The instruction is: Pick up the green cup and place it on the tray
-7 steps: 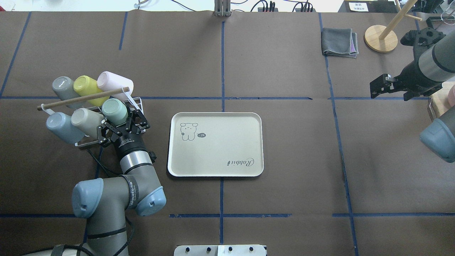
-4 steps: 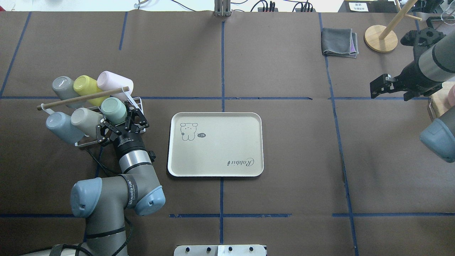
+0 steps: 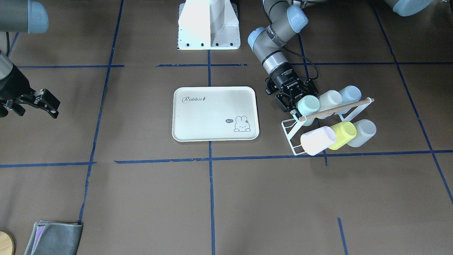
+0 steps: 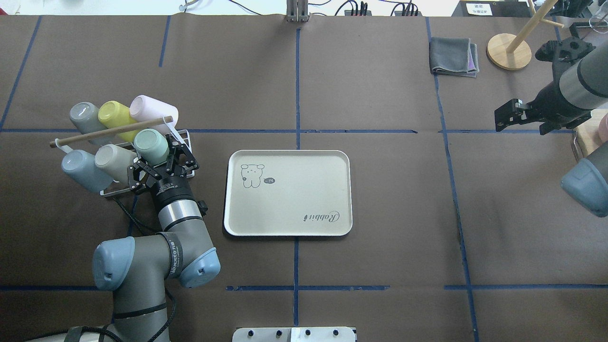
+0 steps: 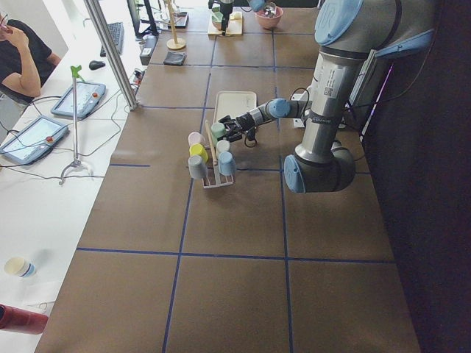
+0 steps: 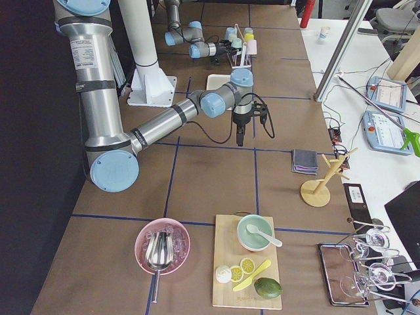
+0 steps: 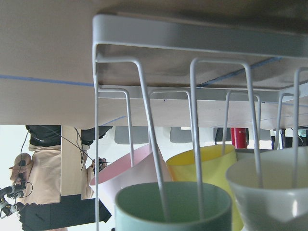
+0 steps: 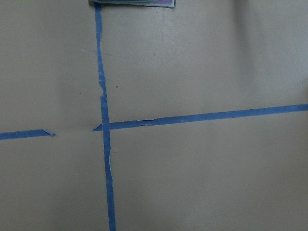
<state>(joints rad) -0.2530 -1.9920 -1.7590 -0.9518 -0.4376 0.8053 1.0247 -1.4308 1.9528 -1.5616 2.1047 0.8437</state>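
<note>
1. The green cup [image 4: 152, 146] sits tilted on a prong of the white wire rack [image 3: 288, 132], mouth towards the robot. It takes the rack's near row, at the end nearest the tray [image 4: 287, 192].
2. The rack stands towards the table's left end. The tray lies flat at the table's middle, with nothing on it.
3. The left gripper [image 4: 161, 159] is at the cup's mouth end with its jaws spread and a finger on either side of the cup. Contact cannot be confirmed.
4. The left wrist view shows the cup's rim [image 7: 173, 207] close below, with a rack prong running into it.
5. A wooden rod [image 4: 109, 131] crosses above the rack, just beside the cup's base.
6. The right gripper [image 4: 504, 118] hangs over the table's right end with its jaws parted, holding nothing.
7. The cup is not yet on the tray.
</note>
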